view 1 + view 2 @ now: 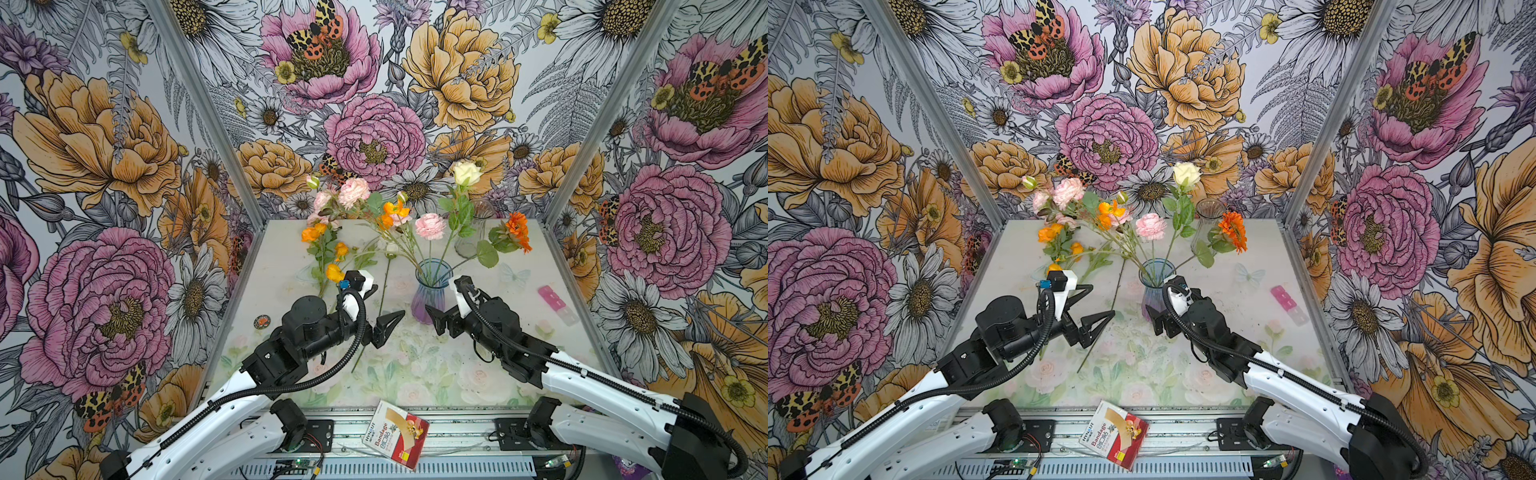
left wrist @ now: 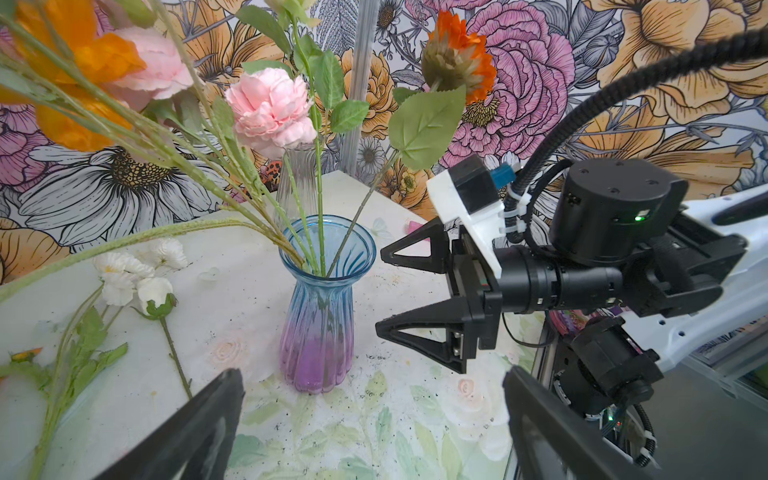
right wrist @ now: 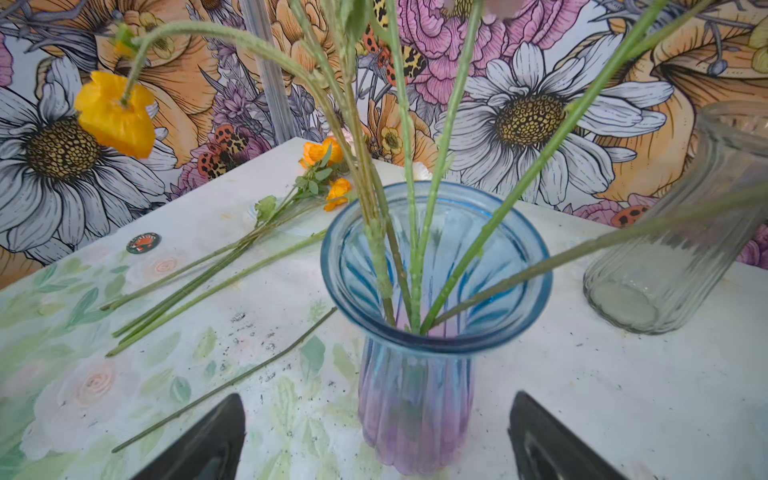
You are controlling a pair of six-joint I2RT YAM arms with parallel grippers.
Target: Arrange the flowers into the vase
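A red-and-white cardboard bandage box (image 1: 395, 432) lies nearest, in front of the floral-printed bench (image 1: 478, 365). Beyond it both pincers hang released and empty: the left pincer (image 1: 390, 300) over a loose stem, the right pincer (image 2: 380, 291) just beside the ribbed blue-to-purple glass vase (image 1: 428, 297), which stands mid-bench. Some of the long green-stemmed artificial flowers (image 1: 430, 226) stand in it, fanned wide; the rest lie flat to its left. Behind stands a clear ribbed glass vase (image 3: 673, 249).

The fanned stems stand beyond both arms, so a careless reach could snag one and tip the narrow vase. The lying stems are bunched, so one grasp may take several.

One box, two pincers, two vases; five or six stems in the vase, about four lying.
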